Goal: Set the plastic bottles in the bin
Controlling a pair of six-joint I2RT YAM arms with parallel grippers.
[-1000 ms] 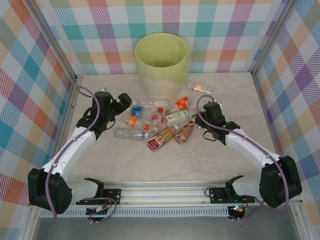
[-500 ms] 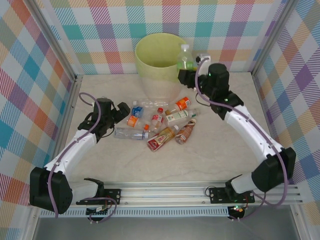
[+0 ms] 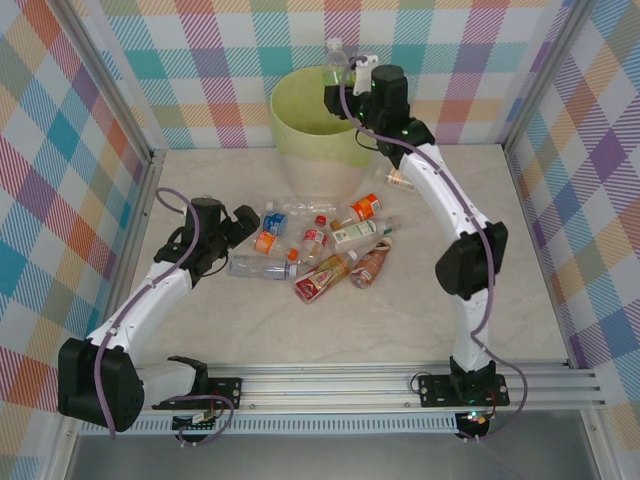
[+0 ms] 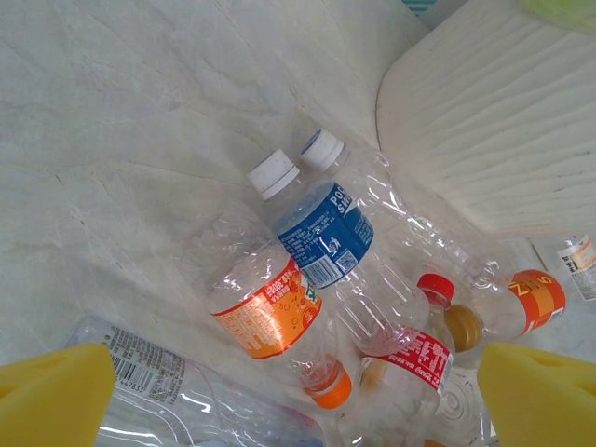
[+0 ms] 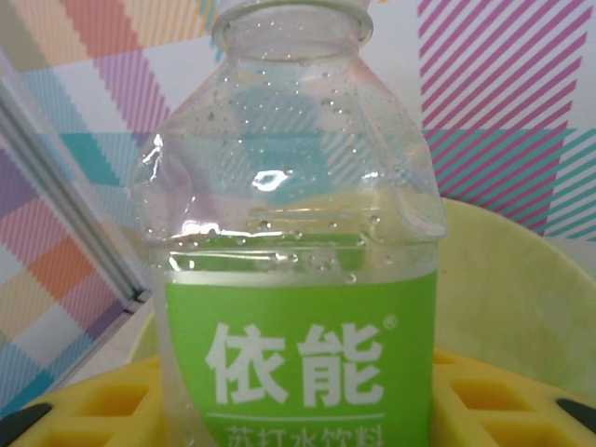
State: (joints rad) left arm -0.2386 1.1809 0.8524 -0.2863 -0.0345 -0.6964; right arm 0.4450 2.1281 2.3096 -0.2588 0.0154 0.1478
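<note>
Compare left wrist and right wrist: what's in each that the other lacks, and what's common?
Left wrist: the left gripper open above the table, with loose bottles lying there: a blue-label bottle, an orange-label bottle and a red-label bottle.
Right wrist: the right gripper around an upright green-label bottle, with the plaid wall behind.
Both: yellow finger pads and the bin. The left wrist sees its outer wall, the right its yellow-green inside.
</note>
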